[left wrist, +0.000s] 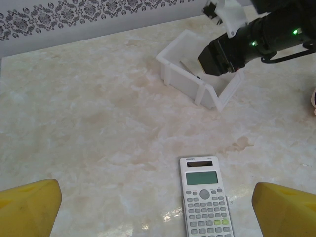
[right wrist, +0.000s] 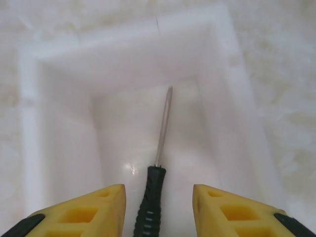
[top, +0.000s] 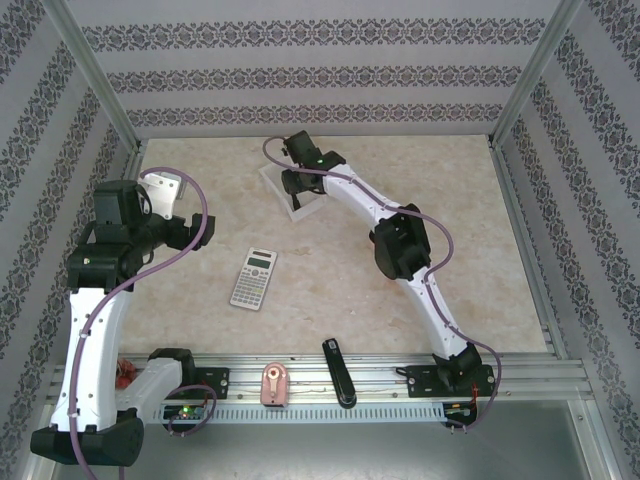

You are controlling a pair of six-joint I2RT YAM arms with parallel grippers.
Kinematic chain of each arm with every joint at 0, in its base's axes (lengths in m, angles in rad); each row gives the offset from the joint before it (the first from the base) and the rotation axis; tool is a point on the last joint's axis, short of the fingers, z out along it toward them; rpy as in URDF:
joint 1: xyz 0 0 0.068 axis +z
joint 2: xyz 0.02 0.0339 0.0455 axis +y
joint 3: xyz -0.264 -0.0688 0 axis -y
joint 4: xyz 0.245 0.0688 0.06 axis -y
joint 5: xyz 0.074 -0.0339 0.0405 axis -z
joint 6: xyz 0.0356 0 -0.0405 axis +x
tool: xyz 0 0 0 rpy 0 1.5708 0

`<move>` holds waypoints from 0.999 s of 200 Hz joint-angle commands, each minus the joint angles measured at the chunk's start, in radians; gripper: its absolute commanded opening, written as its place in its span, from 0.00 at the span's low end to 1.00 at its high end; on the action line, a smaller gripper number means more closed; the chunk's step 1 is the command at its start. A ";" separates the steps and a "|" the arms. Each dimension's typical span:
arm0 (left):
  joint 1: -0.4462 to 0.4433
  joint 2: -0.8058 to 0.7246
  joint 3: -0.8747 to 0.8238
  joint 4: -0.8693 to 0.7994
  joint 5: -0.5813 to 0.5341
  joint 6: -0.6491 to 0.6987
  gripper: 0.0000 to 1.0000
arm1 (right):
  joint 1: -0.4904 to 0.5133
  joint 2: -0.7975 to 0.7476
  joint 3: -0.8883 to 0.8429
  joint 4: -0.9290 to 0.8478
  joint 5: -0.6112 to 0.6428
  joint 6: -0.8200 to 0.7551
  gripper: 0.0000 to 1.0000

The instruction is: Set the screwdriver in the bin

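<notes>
The screwdriver (right wrist: 161, 129), with a black ribbed handle and a thin metal shaft, lies inside the white bin (right wrist: 123, 44), its tip pointing at the far wall. My right gripper (right wrist: 157, 191) is open just above the bin. Its yellow fingers (right wrist: 94, 210) stand on either side of the handle with a gap on each side, touching nothing. From above, the right gripper (top: 302, 188) covers most of the bin (top: 274, 178) at the back of the table. My left gripper (left wrist: 157, 212) hangs open above the table's left side, nothing between its fingers.
A grey calculator (top: 254, 278) lies mid-table, in the lower part of the left gripper's view (left wrist: 206, 197). A thick black stapler-like bar (top: 339, 372) and a pink object (top: 274, 383) rest on the front rail. Patterned walls enclose the table on three sides.
</notes>
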 commanded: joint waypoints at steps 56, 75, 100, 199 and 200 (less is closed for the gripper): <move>-0.010 0.003 -0.036 0.033 0.031 -0.044 0.99 | 0.006 -0.375 -0.279 0.049 -0.005 0.035 0.46; -0.010 0.014 -0.064 0.042 0.023 -0.063 0.99 | 0.009 -0.503 -0.424 0.113 -0.026 0.040 0.48; -0.010 0.048 -0.099 0.043 0.022 -0.094 0.99 | 0.008 -0.700 -0.656 0.237 -0.016 0.039 0.52; -0.010 0.025 -0.297 0.323 -0.163 -0.248 0.99 | -0.146 -0.985 -1.016 0.267 0.119 0.086 0.85; -0.010 0.023 -0.302 0.330 -0.169 -0.250 0.99 | -0.148 -0.985 -1.016 0.265 0.121 0.086 0.86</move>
